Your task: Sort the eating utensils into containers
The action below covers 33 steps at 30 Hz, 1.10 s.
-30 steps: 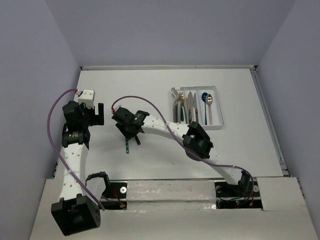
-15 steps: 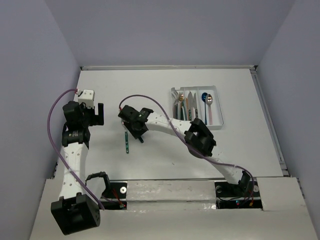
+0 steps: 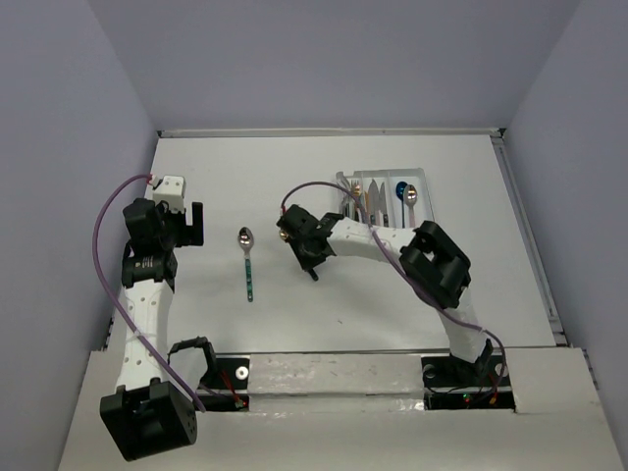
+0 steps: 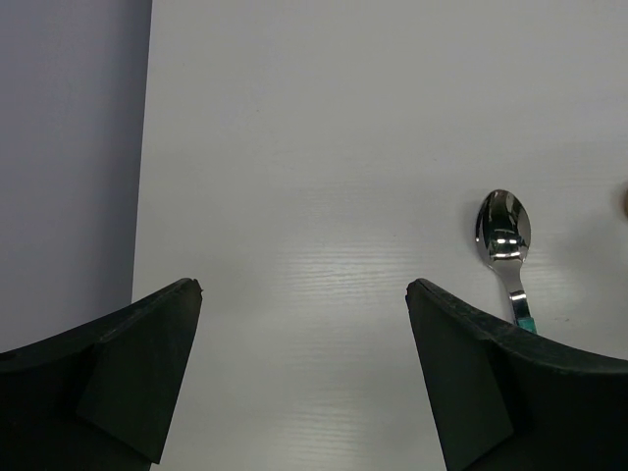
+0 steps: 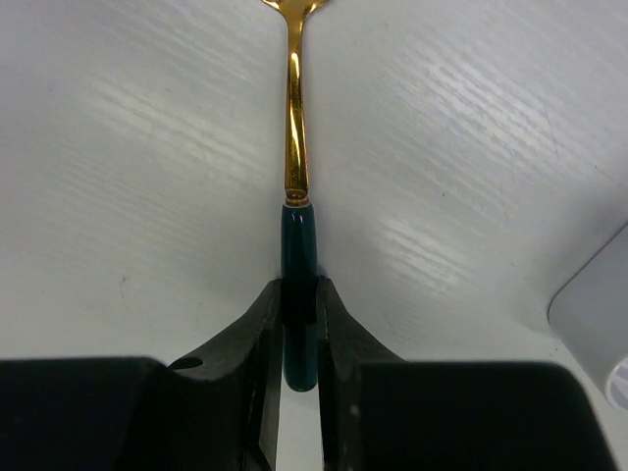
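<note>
My right gripper (image 3: pixel 306 247) is shut on the dark teal handle of a gold utensil (image 5: pixel 294 128) and holds it above the table, left of the white tray (image 3: pixel 383 171). Its gold head (image 3: pixel 284 234) points left; in the right wrist view the jaws clamp the handle near its end. A silver spoon with a teal handle (image 3: pixel 247 263) lies on the table between the arms and also shows in the left wrist view (image 4: pixel 503 231). The tray holds several utensils, among them a blue spoon (image 3: pixel 400 189). My left gripper (image 3: pixel 186 226) is open and empty over bare table at the left.
The right arm crosses over the tray's near end and hides it. A corner of the tray (image 5: pixel 594 314) shows at the right of the right wrist view. Grey walls close off the table on the left, back and right.
My right gripper has moved right toward the tray with the gold utensil in it, uncovering the silver teal-handled spoon on the table. The left arm has not moved.
</note>
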Each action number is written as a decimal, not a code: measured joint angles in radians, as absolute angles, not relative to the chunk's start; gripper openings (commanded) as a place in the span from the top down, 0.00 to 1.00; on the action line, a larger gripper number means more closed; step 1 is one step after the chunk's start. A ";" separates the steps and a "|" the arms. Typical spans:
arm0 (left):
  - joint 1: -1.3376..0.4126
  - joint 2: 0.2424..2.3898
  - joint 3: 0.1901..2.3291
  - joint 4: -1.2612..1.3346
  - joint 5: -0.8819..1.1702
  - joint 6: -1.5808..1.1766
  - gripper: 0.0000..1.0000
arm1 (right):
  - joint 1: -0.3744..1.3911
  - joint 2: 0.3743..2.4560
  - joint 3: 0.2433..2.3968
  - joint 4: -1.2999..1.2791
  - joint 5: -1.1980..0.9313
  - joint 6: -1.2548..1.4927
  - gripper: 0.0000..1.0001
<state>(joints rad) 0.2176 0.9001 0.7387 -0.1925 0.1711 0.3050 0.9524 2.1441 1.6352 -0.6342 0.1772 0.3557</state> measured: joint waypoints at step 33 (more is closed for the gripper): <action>0.218 0.888 0.738 -0.192 0.168 0.305 0.02 | 0.382 1.733 1.151 -0.293 0.375 0.204 0.87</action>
<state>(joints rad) 0.2176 0.8883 0.7383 -0.1925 0.1677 0.3054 0.3820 1.7329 1.1507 -0.2932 0.3748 0.2043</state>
